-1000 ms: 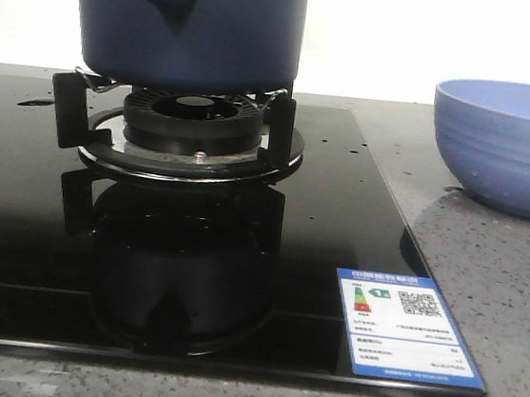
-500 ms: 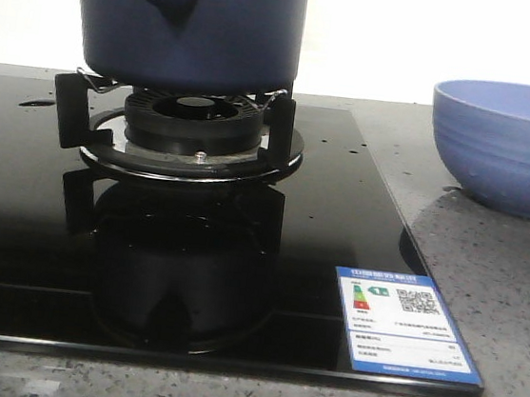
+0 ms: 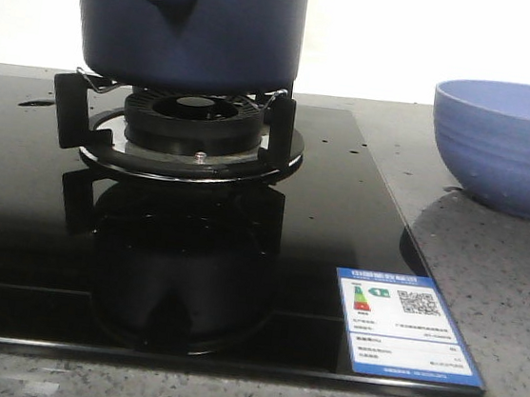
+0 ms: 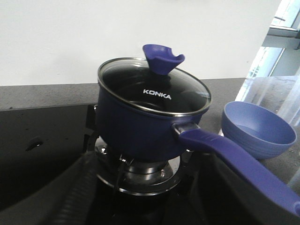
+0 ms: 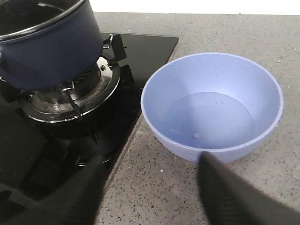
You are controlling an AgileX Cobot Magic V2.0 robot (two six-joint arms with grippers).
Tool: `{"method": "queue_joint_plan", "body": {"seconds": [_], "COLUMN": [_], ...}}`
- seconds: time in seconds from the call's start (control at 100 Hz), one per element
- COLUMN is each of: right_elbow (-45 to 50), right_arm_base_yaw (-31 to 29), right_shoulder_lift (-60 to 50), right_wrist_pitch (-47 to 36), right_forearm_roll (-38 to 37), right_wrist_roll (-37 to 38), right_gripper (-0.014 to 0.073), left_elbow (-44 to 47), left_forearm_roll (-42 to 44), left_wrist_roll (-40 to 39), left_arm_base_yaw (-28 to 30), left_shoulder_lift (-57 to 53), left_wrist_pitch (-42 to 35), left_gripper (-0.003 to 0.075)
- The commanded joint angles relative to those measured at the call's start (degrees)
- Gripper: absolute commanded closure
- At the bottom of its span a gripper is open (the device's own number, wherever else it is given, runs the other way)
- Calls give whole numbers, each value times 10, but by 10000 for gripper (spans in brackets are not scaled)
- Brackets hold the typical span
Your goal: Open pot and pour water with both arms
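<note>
The pot (image 4: pixel 140 117) sits lidded on the burner (image 3: pixel 192 128), the bowl (image 5: pixel 213 105) near the counter's right edge for pouring; both jaws spread, empty

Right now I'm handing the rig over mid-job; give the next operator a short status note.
Left gripper: open, holding nothing, short of the pot.
Right gripper: open, holding nothing, facing the bowl.
Pot sits on the burner of the black cooktop, glass lid on, its knob untouched, long handle toward the front.
Bowl stands on the grey counter beside the cooktop; looks empty.
Done: nothing yet.
Left: lift the lid, grasp the handle, pour into the bowl.
</note>
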Motion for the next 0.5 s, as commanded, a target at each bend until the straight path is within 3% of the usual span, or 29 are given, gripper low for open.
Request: {"method": "queue_joint_plan", "body": {"seconds": [0.0,0.26,0.49], "right_elbow": [-21,-21,-21], "right_arm_base_yaw": [2,2,2], "right_shoulder_lift": [8,10,10], "right_wrist_pitch": [-50,-84,-83], "right_forearm_roll": [11,11,11], "right_wrist_roll": [-7,-7,-7], "right_gripper": [116,123,123], "left_elbow": [-20,-35,-128], "left_forearm_roll": [-52,-227,-256], "left_wrist_roll": [42,244,322], "left_arm_base_yaw": [-11,-43,-76], "left_shoulder_lift": [28,150,308], "left_wrist_pitch": [-58,-163,-180], "left_gripper": [230,230,227]}}
